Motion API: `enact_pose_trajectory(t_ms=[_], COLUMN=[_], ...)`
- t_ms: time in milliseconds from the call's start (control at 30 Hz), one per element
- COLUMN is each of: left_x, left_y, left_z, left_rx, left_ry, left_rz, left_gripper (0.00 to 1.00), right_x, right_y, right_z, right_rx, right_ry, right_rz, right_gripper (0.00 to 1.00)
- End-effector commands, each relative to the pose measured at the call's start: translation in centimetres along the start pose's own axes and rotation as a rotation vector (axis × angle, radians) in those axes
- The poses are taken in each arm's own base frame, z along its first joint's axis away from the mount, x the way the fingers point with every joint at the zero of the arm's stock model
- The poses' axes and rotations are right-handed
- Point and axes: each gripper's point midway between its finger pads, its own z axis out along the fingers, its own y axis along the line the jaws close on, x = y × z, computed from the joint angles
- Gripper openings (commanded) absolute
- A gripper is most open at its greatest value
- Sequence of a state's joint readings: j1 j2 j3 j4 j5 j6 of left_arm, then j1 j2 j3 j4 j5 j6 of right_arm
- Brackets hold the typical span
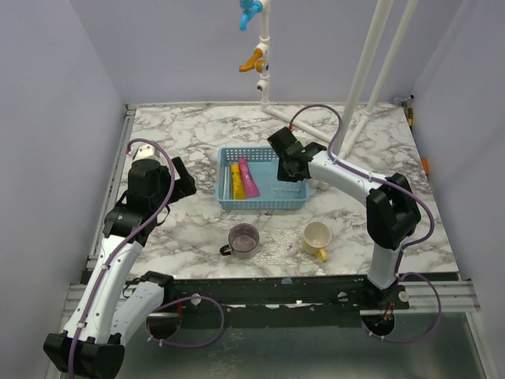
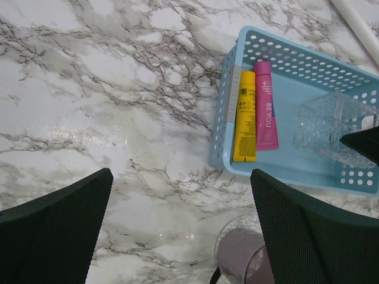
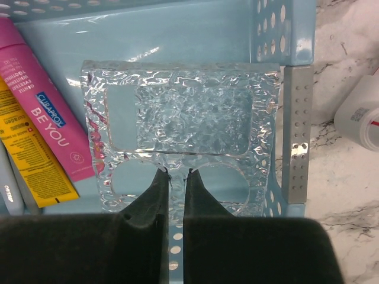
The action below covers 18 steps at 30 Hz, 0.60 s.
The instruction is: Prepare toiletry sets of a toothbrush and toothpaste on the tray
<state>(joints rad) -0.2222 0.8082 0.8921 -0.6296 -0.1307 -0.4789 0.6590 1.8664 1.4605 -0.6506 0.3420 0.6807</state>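
Right wrist view: the right pincer (image 3: 176, 173) is closed to a narrow slit, its tips nipping the near rim of the clear tray (image 3: 177, 112) on the thin strip between two round cut-outs. The tray sits inside the blue basket (image 3: 284, 35). Straight ahead of the tips a band of bare basket floor runs on past the tray's far edge to the far wall. To the right of the pincer the tray's edge stands just beside the basket's side wall, with little room there. To its left the tray's edge lies just beside the pink tube (image 3: 47, 112), with the yellow tube (image 3: 29, 160) next to that. Outside the wall, further right, stands a white bottle (image 3: 361, 112).

The left pincer (image 2: 180, 177) hangs spread wide and empty over bare marble table (image 2: 89, 89). The basket's corner is ahead and to its right, and the purple mug (image 2: 243, 260) is by its right finger.

Count: one tray, two toothpaste tubes, one basket and one bottle. There are two mugs, the purple one and a yellow mug (image 1: 316, 237).
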Motion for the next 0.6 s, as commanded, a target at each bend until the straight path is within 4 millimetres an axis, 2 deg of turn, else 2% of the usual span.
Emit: enact_pose_trajectory(t_ms=[0,233,567], left_x=[-1.3,-1.2,-1.2], left_y=[-0.8,-0.9,-0.9], left_z=[-0.7,-0.6,-0.6], left_rx=[0.036,0.037,0.041], left_ry=[-0.035,-0.033,-0.032], left_rz=[-0.016,-0.017,-0.019], left_gripper=[0.99,0.99,0.99], right_x=[-2.2,-4.9,-5.7], right_y=[0.7,1.2,1.5], right_z=[-1.1,-3.9,-8.5], right_rx=[-0.012,-0.032,-0.065], right_ry=[-0.044,-0.114,-0.155], right_rz=[-0.002,-0.011,-0.022], right_gripper=[0.01,0.01,0.01])
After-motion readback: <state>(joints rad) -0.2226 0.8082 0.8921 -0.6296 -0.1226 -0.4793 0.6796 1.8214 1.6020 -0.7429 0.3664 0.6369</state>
